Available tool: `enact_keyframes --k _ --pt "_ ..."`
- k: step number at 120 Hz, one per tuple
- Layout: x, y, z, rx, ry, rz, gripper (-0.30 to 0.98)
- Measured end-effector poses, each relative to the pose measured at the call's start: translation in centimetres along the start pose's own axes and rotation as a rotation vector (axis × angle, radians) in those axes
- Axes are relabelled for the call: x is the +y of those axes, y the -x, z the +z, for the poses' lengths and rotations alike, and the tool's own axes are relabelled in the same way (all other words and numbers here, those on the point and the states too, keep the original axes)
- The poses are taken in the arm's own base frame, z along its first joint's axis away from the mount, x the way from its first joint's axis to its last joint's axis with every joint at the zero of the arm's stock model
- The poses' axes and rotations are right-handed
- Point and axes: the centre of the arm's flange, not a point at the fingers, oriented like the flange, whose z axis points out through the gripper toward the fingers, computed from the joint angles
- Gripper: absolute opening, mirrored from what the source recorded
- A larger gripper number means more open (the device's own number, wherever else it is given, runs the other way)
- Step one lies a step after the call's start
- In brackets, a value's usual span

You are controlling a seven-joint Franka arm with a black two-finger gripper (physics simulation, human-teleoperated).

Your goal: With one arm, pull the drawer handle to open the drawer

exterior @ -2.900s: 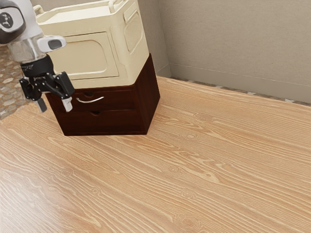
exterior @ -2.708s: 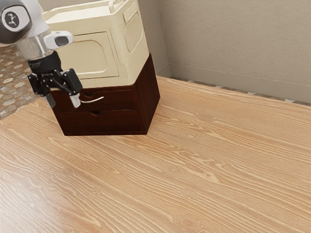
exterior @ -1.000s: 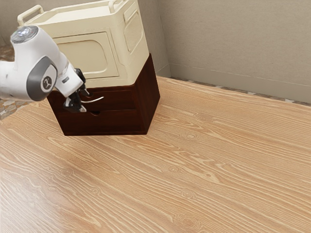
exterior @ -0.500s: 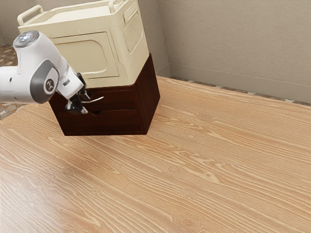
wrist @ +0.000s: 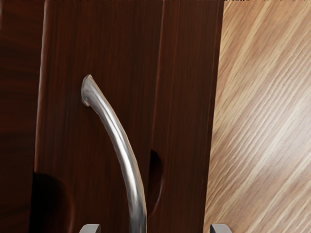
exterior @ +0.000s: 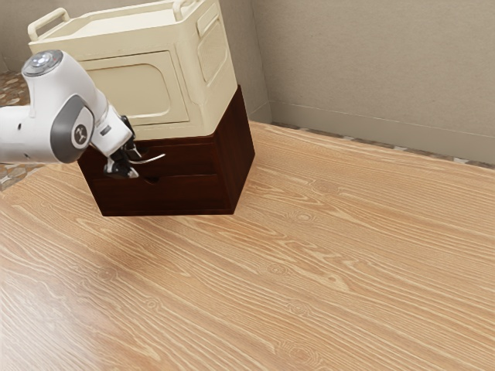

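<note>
The upper drawer (exterior: 193,158) was shut; the gripper (exterior: 138,164) stood spread astride its curved metal handle (wrist: 129,162), grip and pull undone.

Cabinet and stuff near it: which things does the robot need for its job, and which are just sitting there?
For the job:
- silver handle, the part to pull
- top drawer, which has the handle
- cabinet, which holds the drawers
- hand, open at the handle

Just there:
- cream box, on top
- lower drawer
- wooden table
</note>
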Motion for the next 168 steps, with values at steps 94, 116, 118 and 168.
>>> enact_keyframes --k 94,116,118,168 --pt "5.0 1.1 -3.0 0.033 0.035 -0.007 0.07" --pt "6.6 1.3 -3.9 0.043 0.044 -0.007 0.07" --pt "6.8 1.4 -4.0 0.044 0.044 -0.007 0.07" --pt "10.6 1.8 -5.8 0.069 0.058 -0.005 0.07"
